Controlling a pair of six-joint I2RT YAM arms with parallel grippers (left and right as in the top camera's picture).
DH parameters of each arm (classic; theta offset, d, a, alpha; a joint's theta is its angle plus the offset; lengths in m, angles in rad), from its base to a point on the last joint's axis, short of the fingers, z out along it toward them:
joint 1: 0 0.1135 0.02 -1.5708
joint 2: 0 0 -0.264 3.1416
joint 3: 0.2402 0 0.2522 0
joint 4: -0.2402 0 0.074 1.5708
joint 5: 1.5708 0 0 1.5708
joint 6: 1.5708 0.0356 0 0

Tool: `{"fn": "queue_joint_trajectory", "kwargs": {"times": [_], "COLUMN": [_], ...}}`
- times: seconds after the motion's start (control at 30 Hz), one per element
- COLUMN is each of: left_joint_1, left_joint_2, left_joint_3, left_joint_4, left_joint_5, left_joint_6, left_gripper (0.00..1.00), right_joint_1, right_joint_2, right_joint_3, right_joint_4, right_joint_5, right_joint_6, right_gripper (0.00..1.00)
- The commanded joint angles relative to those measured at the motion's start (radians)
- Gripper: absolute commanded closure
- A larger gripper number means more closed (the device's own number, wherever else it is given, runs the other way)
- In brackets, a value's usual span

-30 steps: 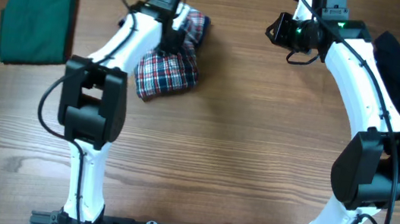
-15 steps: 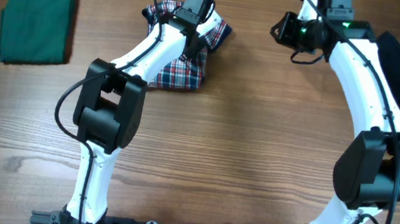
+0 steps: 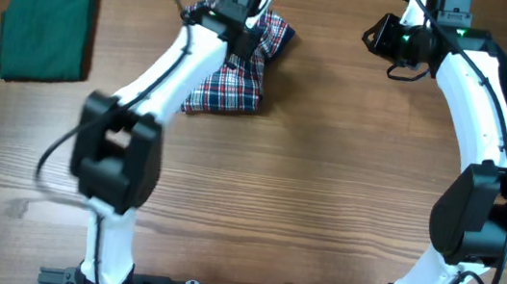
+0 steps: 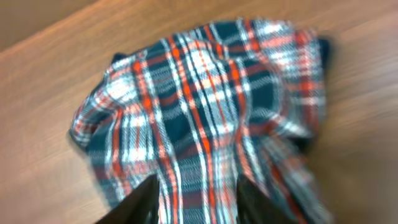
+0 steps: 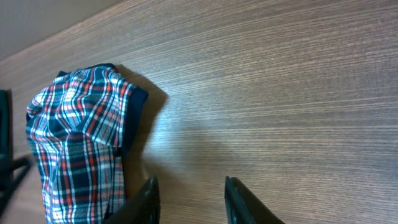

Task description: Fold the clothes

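Left fingers (image 4: 146, 202) have parted above the plaid dress (image 4: 205, 106).

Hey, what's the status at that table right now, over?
Left gripper open, just above plaid dress. Right gripper open, empty, over bare table. Plaid dress bunched, not yet folded. Nothing in the way; green garment folded, far left.

Left arm (image 3: 176, 65): reaching from near base to far centre-left, elbow link motion-blurred. Left gripper (image 4: 196, 198): tilted downward, fingers (image 4: 146, 200) parted. Right arm (image 3: 478, 92): arched from near right to far, right of centre. Right gripper (image 5: 189, 199): angled downward, fingers parted.
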Motion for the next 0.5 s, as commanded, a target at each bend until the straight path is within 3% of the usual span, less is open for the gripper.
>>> {"fn": "queue_joint_trajectory", "kwargs": {"times": [0.0,0.1,0.17,0.33,0.4,0.47], "left_joint_1": [0.006,0.016,0.017,0.015,0.015,0.015], "left_joint_2": [-0.135,-0.142,-0.128,-0.103,-0.103,-0.102], "left_joint_3": [0.003,0.003,0.003,-0.011,-0.037,-0.071], "left_joint_4": [-0.157,-0.309,-0.345,-0.364,-0.338,-0.303], "left_joint_5": [0.177,0.268,0.312,0.352,0.355,0.358], "left_joint_6": [-0.444,-0.703,-0.732,-0.839,-0.868,-0.874], "left_gripper": [0.60,0.54,0.50,0.28,0.27,0.35], "right_joint_1": [-0.002,-0.002,-0.002,-0.002,-0.002,-0.002], "right_joint_2": [-0.001,-0.001,-0.001,-0.001,-0.001,-0.001], "right_joint_3": [0.009,0.009,0.009,0.009,0.009,0.009], "right_joint_4": [0.005,0.005,0.005,-0.015,-0.030,-0.045], "right_joint_5": [0.013,-0.003,-0.013,-0.051,-0.058,-0.058], "right_joint_6": [-0.017,-0.019,-0.019,-0.046,-0.053,-0.072], "right_gripper": [0.61,0.58,0.56,0.42,0.39,0.39]}}
